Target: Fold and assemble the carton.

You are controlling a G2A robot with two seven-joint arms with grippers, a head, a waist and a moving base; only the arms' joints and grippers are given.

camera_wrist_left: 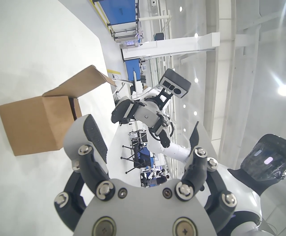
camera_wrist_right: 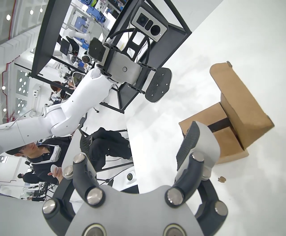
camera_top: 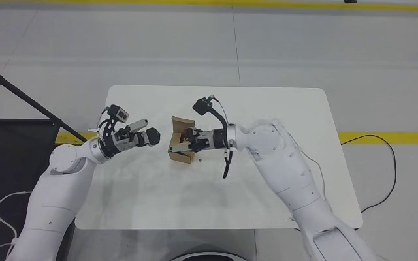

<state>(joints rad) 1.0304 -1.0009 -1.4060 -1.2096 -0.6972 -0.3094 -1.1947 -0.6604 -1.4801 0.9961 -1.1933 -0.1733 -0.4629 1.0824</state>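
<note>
A passable gap separates the left pincer from the carton. The right pincer crowds its opposite side. Open surface lies beyond.

This is a robotics lab set in a large industrial hall. The white table stands on a smooth grey floor marked with yellow lines, which run past both sides of the table and beyond its far edge. Beyond the table stand rows of blue partition panels and desks with monitors, under a high white ceiling with round lamps. A black metal frame stands just beside the table.
</note>
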